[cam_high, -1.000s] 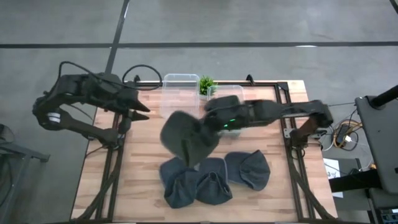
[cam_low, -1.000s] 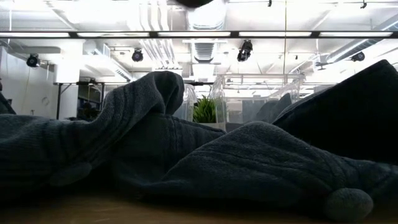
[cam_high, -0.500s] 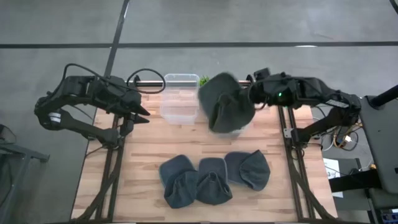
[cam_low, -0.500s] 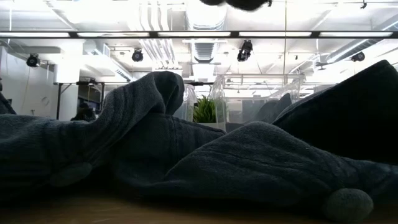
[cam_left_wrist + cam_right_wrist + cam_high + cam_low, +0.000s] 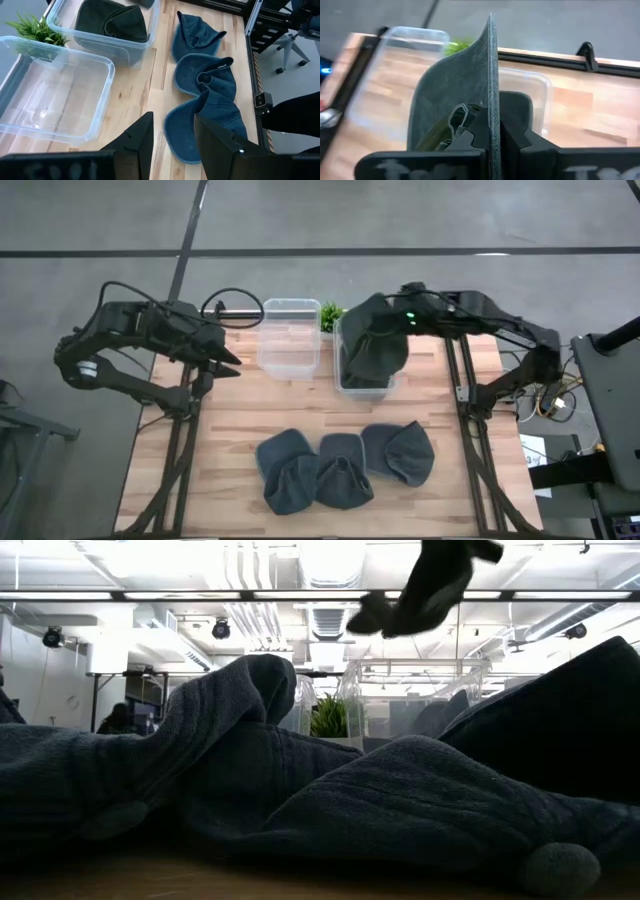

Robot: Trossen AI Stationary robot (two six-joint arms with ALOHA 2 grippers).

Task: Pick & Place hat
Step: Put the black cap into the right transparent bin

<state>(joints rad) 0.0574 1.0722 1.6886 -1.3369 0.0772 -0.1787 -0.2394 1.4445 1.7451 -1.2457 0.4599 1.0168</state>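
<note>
The right hand (image 5: 395, 320) hangs over the far part of the bench (image 5: 230, 440), clenched on a dark grey hat (image 5: 372, 340). In the right wrist view the two fingers (image 5: 512, 132) pinch the hat's brim edge-on, and the cloth rises straight up between them. From above, the hat droops from the hand over a clear plastic bin (image 5: 345, 385), the right-hand one of two that sit side by side at the far edge. In the low view the hat (image 5: 425, 585) dangles in the air, clear of everything beneath it. The left wrist view shows another dark hat (image 5: 112, 20) already lying inside that bin.

The second bin (image 5: 290, 335), just beside the first and nearer the left arm, holds nothing. A small green plant (image 5: 331, 314) stands at the far edge between the two bins.

Three more hats (image 5: 340, 465) lie in a row on the near part of the bench, their edges overlapping; in the left wrist view they look bluish. They are well apart from the bins.

The left hand (image 5: 222, 360) waits over the bench's left edge, near the empty bin, with its fingers (image 5: 137, 142) spread apart and gripping nothing.
</note>
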